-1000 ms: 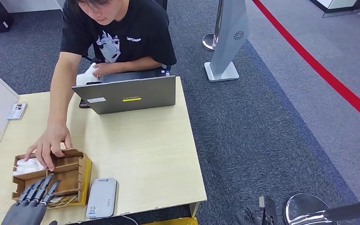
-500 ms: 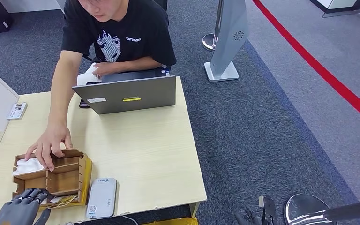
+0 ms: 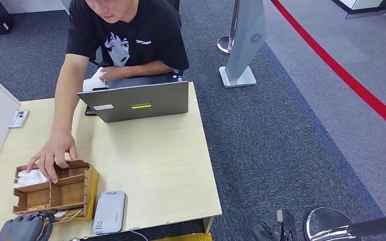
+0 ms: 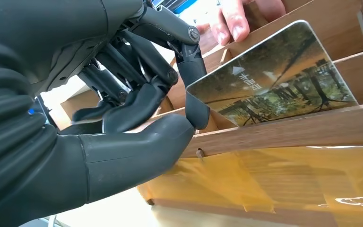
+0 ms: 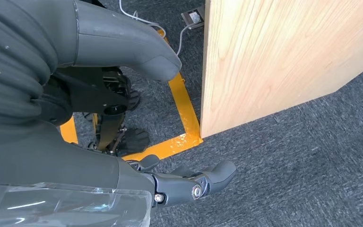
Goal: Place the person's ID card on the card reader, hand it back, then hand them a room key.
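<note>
My left hand [image 3: 25, 227] is at the near edge of the wooden card box [image 3: 74, 176], at the table's front left corner. In the left wrist view this hand [image 4: 123, 104] is closed beside a corner of a room key card [image 4: 274, 78] printed with a forest picture, thumb against finger. The card stands tilted in a slot behind a wooden divider [image 4: 288, 127]. The grey card reader [image 3: 109, 211] lies flat just right of the box. My right hand [image 5: 99, 109] hangs beside the table's side panel with its fingers apart and holds nothing.
The person sits behind an open laptop [image 3: 135, 100], with one hand [image 3: 53, 153] resting on the box's far rim, above white paper [image 3: 30, 177] in its back compartment. A small remote-like device [image 3: 17, 118] lies at the far left. A sign stand [image 3: 241, 45] rises on the carpet to the right.
My left hand has drawn back from over the box to its near edge, and its fingers have curled in. The person and the right arm have stayed still.
</note>
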Robot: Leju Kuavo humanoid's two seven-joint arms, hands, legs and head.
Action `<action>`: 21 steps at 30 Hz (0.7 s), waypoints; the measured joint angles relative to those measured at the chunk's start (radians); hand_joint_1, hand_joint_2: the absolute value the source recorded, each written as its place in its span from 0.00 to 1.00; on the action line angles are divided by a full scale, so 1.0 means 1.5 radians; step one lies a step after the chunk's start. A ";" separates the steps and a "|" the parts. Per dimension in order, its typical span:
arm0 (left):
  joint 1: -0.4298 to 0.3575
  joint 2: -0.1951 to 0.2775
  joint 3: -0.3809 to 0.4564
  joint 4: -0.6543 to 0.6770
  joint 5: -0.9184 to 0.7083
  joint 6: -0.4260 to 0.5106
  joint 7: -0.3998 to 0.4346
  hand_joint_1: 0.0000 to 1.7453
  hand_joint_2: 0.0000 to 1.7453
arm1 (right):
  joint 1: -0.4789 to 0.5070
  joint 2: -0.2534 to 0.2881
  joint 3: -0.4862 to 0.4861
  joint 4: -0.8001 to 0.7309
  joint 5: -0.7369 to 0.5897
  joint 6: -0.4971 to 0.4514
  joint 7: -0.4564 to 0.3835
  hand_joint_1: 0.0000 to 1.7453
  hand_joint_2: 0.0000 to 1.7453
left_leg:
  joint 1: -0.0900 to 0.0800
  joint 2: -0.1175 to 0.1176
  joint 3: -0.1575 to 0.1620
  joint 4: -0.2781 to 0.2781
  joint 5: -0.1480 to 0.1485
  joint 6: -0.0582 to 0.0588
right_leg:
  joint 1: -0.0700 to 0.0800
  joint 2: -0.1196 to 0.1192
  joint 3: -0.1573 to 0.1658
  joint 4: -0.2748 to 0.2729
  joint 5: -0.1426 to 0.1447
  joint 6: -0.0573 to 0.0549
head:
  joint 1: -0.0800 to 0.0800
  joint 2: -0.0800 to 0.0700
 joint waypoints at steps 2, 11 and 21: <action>0.000 -0.002 0.000 0.000 0.000 0.001 0.000 1.00 1.00 | 0.000 0.000 0.000 0.000 0.000 0.000 0.000 0.00 1.00 | 0.000 0.000 0.000 0.000 0.000 0.000 | 0.000 0.000 0.000 0.000 0.000 0.000 | 0.000 0.000; 0.000 -0.014 0.011 0.000 -0.012 0.015 -0.002 0.00 1.00 | 0.000 0.001 -0.002 0.000 0.000 0.000 0.000 0.00 1.00 | 0.000 0.000 0.000 0.000 0.000 0.000 | 0.000 0.000 0.000 0.000 0.000 0.000 | 0.000 0.000; 0.000 -0.035 0.028 0.001 -0.028 0.033 -0.010 0.00 1.00 | 0.001 0.001 -0.005 -0.002 0.000 0.000 0.000 0.00 1.00 | 0.000 0.000 0.000 0.000 0.000 0.000 | 0.000 0.000 0.000 0.000 0.000 0.000 | 0.000 0.000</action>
